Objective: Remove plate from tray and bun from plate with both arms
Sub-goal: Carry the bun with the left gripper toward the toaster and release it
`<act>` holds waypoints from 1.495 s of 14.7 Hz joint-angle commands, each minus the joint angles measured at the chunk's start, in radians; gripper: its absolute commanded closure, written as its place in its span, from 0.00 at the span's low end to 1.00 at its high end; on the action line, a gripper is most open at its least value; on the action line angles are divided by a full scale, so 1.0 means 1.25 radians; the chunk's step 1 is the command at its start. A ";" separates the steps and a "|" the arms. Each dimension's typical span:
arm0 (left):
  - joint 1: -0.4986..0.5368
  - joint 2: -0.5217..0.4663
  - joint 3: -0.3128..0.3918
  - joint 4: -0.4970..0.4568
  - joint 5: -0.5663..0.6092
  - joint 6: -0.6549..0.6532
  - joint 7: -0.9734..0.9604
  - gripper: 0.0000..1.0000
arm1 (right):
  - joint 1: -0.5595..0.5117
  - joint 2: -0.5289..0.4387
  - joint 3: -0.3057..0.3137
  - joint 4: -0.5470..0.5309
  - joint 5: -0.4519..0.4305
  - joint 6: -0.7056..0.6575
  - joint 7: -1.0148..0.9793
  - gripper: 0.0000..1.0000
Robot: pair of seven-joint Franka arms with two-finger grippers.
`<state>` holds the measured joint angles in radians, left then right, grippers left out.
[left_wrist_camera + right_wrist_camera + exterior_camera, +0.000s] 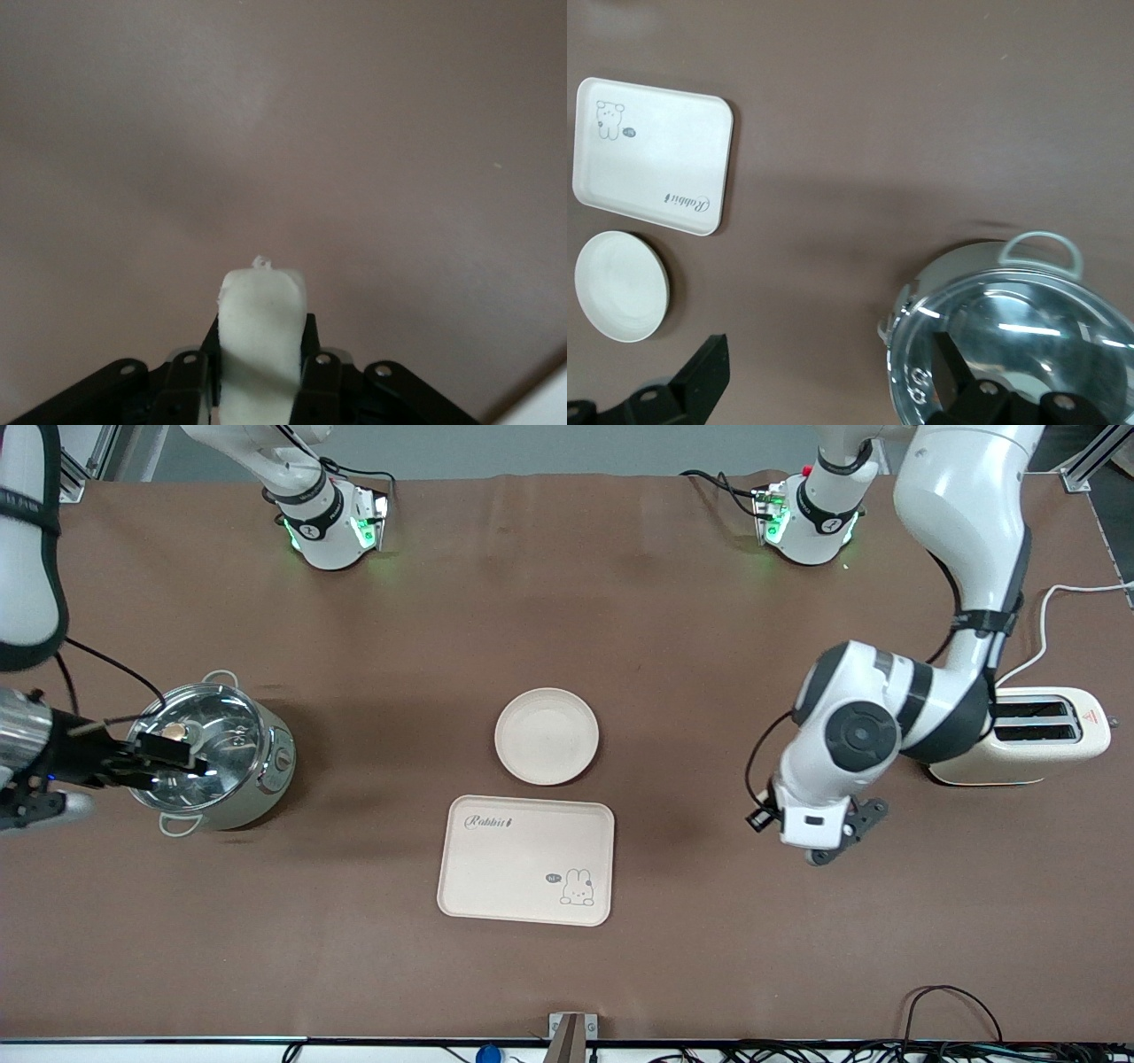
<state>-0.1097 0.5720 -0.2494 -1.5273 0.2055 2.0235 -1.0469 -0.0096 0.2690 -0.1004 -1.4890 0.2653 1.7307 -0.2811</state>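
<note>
The round cream plate (547,736) (622,285) lies empty on the brown table, just farther from the front camera than the rabbit tray. My left gripper (262,335) is shut on the pale bun (263,310), which sticks out past its fingertips. It hangs above bare table near the toaster. In the front view the left hand (824,828) hides the bun. My right gripper (833,381) (159,762) is open with nothing between its fingers. It hovers over the rim of the cream pot (213,757) (1019,336).
A rectangular cream tray (526,859) (653,168) with a rabbit drawing lies near the table's middle. The pot wears a glass lid at the right arm's end. A cream toaster (1036,735) stands at the left arm's end, close to the left arm's elbow.
</note>
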 commanded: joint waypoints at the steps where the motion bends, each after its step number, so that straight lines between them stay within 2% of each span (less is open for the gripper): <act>1: 0.043 0.042 -0.008 0.000 0.009 0.027 0.045 0.67 | 0.002 -0.047 0.007 0.023 -0.077 -0.048 0.029 0.00; 4: 0.083 0.074 -0.009 -0.011 0.009 0.046 0.085 0.66 | 0.002 -0.050 0.008 0.112 -0.158 -0.134 0.030 0.00; 6: 0.107 0.086 -0.009 -0.029 0.009 0.075 0.122 0.66 | 0.004 -0.064 0.010 0.147 -0.185 -0.188 0.066 0.00; 8: 0.126 0.099 -0.009 -0.048 0.007 0.111 0.156 0.65 | 0.003 -0.096 0.009 0.155 -0.194 -0.228 0.090 0.00; 13: 0.158 0.133 -0.009 -0.057 0.007 0.118 0.232 0.53 | -0.016 -0.161 0.007 0.154 -0.211 -0.307 0.089 0.00; 15: 0.159 0.136 -0.009 -0.057 0.007 0.119 0.245 0.43 | -0.029 -0.186 0.010 0.153 -0.211 -0.331 0.090 0.00; 16: 0.159 0.136 -0.009 -0.057 0.007 0.120 0.248 0.32 | -0.029 -0.192 0.010 0.153 -0.212 -0.338 0.090 0.00; 18: 0.159 0.123 -0.010 -0.052 0.007 0.113 0.251 0.00 | -0.029 -0.199 0.010 0.146 -0.216 -0.339 0.096 0.00; 20: 0.153 0.058 -0.013 -0.045 0.004 0.097 0.239 0.00 | -0.024 -0.198 0.014 0.138 -0.216 -0.335 0.117 0.00; 22: 0.154 -0.023 -0.015 -0.023 0.007 0.019 0.251 0.00 | -0.023 -0.196 0.015 0.137 -0.215 -0.329 0.123 0.00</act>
<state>0.0802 0.6817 -0.2637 -1.5488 0.2055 2.1425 -0.7445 -0.0352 0.0430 -0.0961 -1.2855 0.0161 1.3060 -0.1535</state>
